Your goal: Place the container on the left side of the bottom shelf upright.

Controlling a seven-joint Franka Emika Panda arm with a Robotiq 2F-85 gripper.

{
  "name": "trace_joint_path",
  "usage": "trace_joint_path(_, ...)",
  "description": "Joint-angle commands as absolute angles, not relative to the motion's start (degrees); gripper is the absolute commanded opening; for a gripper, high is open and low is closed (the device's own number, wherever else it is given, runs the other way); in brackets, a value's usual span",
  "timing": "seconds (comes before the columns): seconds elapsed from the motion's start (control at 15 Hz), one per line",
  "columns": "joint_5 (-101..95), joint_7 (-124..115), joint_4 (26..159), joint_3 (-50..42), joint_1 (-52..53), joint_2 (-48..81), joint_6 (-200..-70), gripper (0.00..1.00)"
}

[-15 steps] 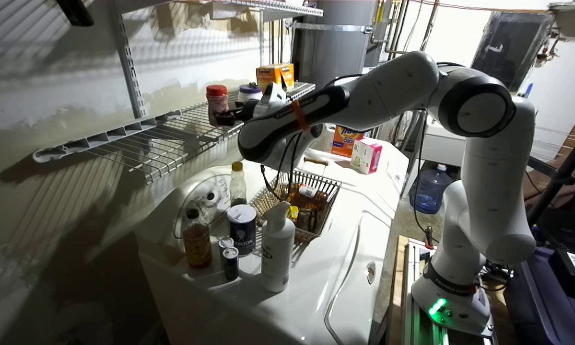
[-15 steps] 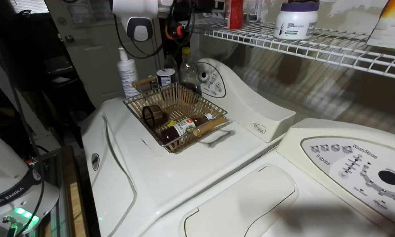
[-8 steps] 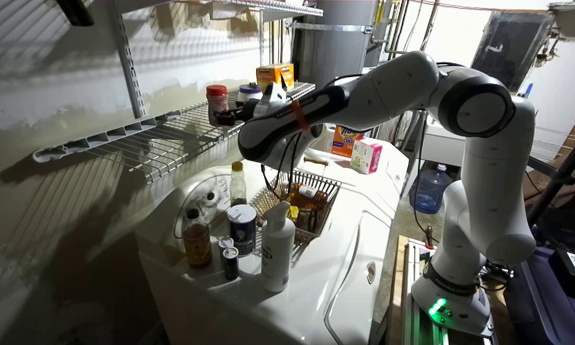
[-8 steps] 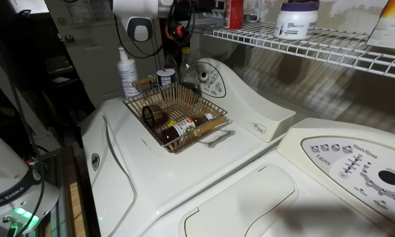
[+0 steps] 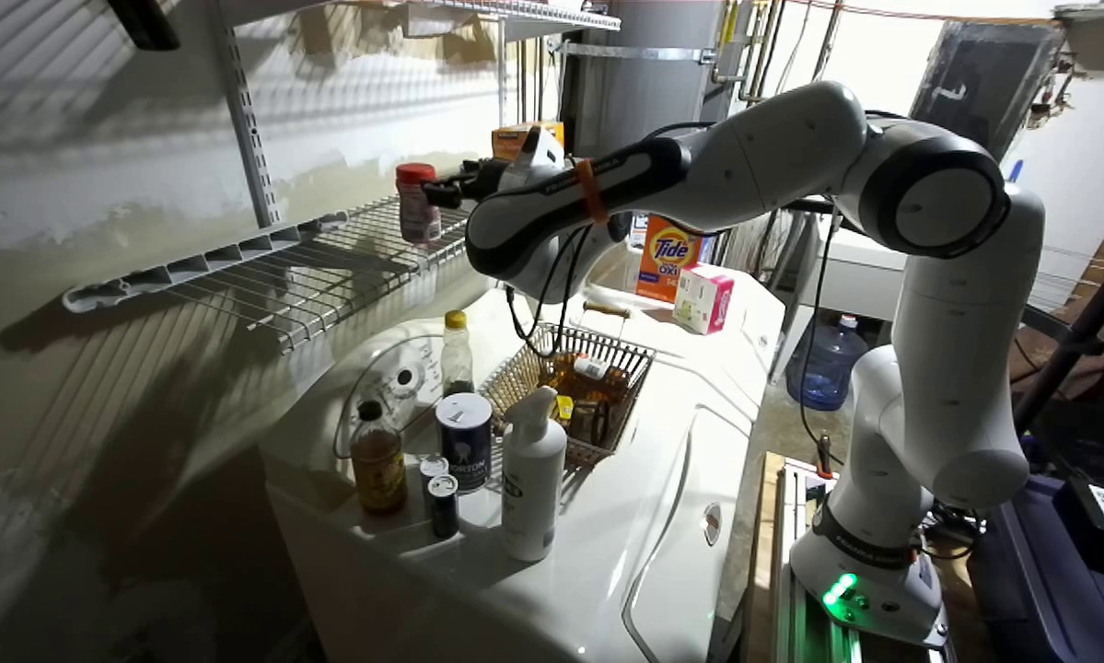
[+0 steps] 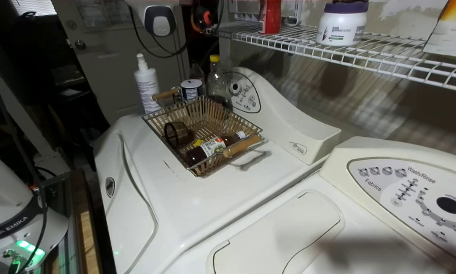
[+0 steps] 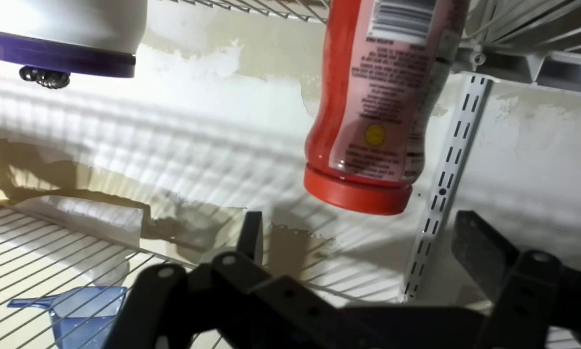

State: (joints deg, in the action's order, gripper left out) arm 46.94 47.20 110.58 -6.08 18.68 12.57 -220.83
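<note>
With gripper (image 7: 359, 225) spread wide, holding nothing, probably so as not to tip the jar (image 5: 415, 216) standing upright on shelf (image 6: 397, 53), left of tub (image 6: 342, 26), apparently to suit the left-side request.

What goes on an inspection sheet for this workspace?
Surface: white wire-grid shelf; glossy white appliance lower down.
Job's things: cylindrical red-capped plastic jar, upright on the shelf.
Clutter: includes round white purple-lidded tub on shelf; slatted brown basket, white plastic pump bottle on appliance.
Gripper: black two-fingered gripper open, holding nothing.
Cables: black cable hangs looped from the white arm.
Surroundings: grey cylindrical tank, bluish plastic water jug in background.
</note>
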Motion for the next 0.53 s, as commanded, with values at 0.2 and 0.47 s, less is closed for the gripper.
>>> trace_joint_path(0.2, 47.1, 47.5, 110.7, -6.2, 18.7, 13.0, -221.0, 1.0)
trace_joint_path(0.47, 46.7, 48.0, 111.5, -6.0, 18.9, 10.7, -220.5, 1.0)
